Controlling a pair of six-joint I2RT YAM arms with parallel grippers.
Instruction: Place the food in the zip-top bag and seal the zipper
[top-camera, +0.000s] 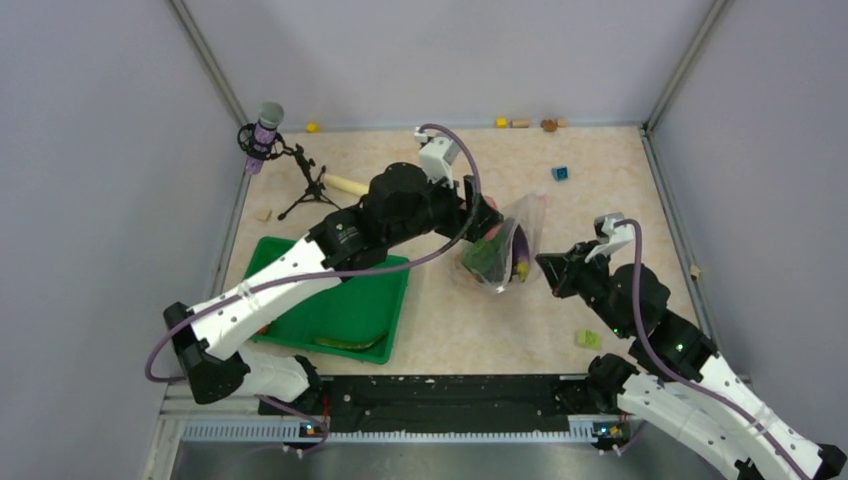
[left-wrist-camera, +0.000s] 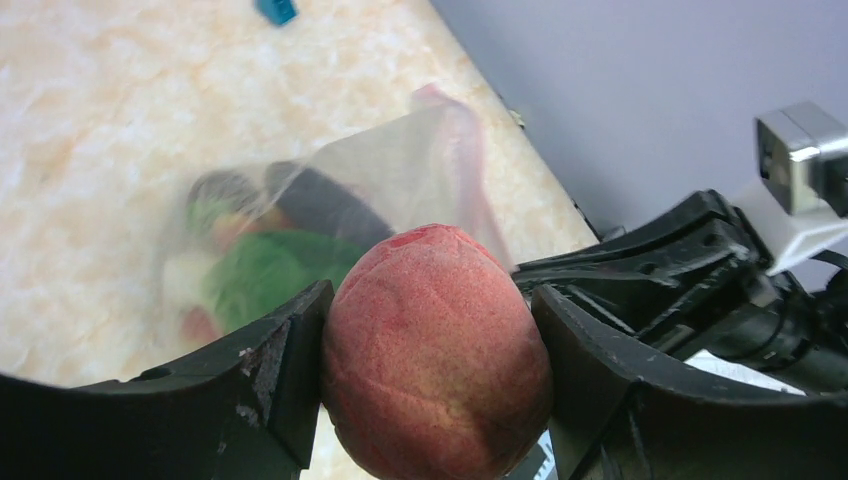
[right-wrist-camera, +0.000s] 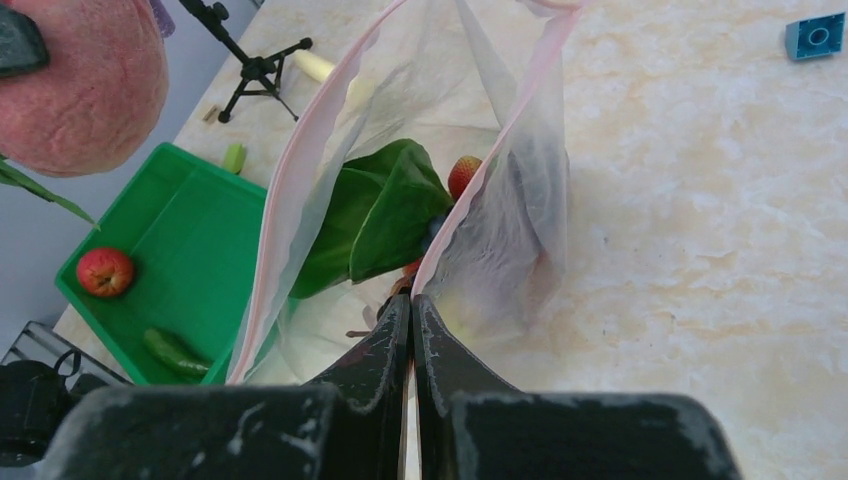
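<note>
My left gripper (left-wrist-camera: 430, 300) is shut on a red-yellow peach (left-wrist-camera: 435, 350), held in the air just left of the bag's mouth. The clear zip-top bag (top-camera: 512, 240) stands open in mid-table. Its pink zipper (right-wrist-camera: 300, 170) runs along both lips. My right gripper (right-wrist-camera: 412, 300) is shut on the near lip of the bag (right-wrist-camera: 520, 230) and holds it up. Inside lie green bok choy (right-wrist-camera: 385, 215), a strawberry (right-wrist-camera: 462, 175) and a dark eggplant (left-wrist-camera: 330, 205). The peach (right-wrist-camera: 85, 90) shows at the upper left of the right wrist view.
A green tray (top-camera: 360, 305) at the left front holds a red fruit (right-wrist-camera: 105, 272) and a green vegetable (right-wrist-camera: 175, 352). A microphone on a tripod (top-camera: 268, 135) and a rolling pin (top-camera: 345, 184) stand behind it. A blue block (top-camera: 560, 173) and a green block (top-camera: 588, 339) lie loose.
</note>
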